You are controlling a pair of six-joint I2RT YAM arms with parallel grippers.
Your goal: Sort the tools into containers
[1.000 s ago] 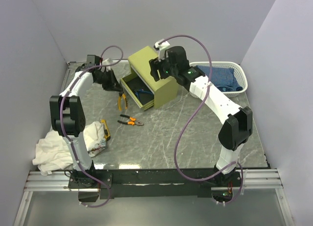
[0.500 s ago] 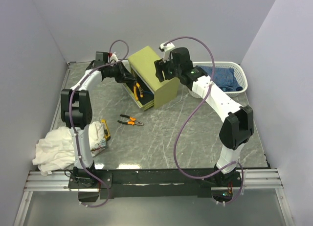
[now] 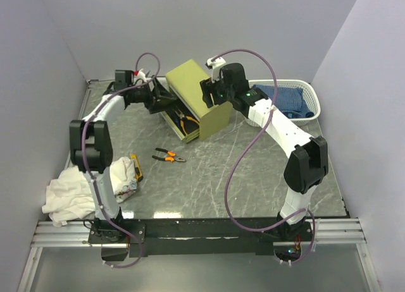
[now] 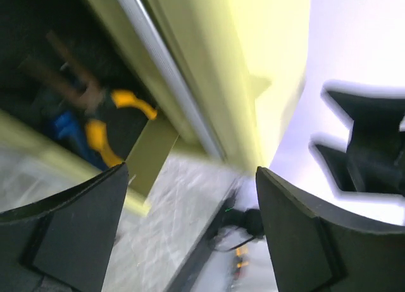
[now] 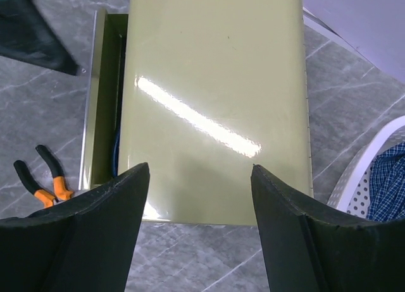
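Observation:
The olive cabinet [image 3: 201, 95] stands at the back with its lower drawer [image 3: 179, 124] pulled out. Yellow-handled pliers [image 3: 187, 122] lie inside the drawer, and the left wrist view shows these pliers [image 4: 112, 125] beside a blue-handled tool [image 4: 66, 125]. My left gripper [image 3: 166, 102] hovers open at the drawer's far left end, and the gripper [image 4: 192, 172] holds nothing. My right gripper [image 3: 212, 93] hangs open over the cabinet top [image 5: 215, 96], the gripper [image 5: 199, 167] empty. Orange-handled pliers [image 3: 169, 156] and a yellow utility knife [image 3: 136, 167] lie on the table.
A crumpled white cloth [image 3: 74, 192] sits at the near left by the left arm's base. A white basket [image 3: 307, 93] with blue checked fabric stands right of the cabinet. The right wrist view catches the orange pliers [image 5: 45, 179] and the basket's rim [image 5: 362, 165].
My left gripper carried the yellow-handled pliers from beside the drawer to over it, opened, and the pliers now lie in the drawer. The right arm has barely moved.

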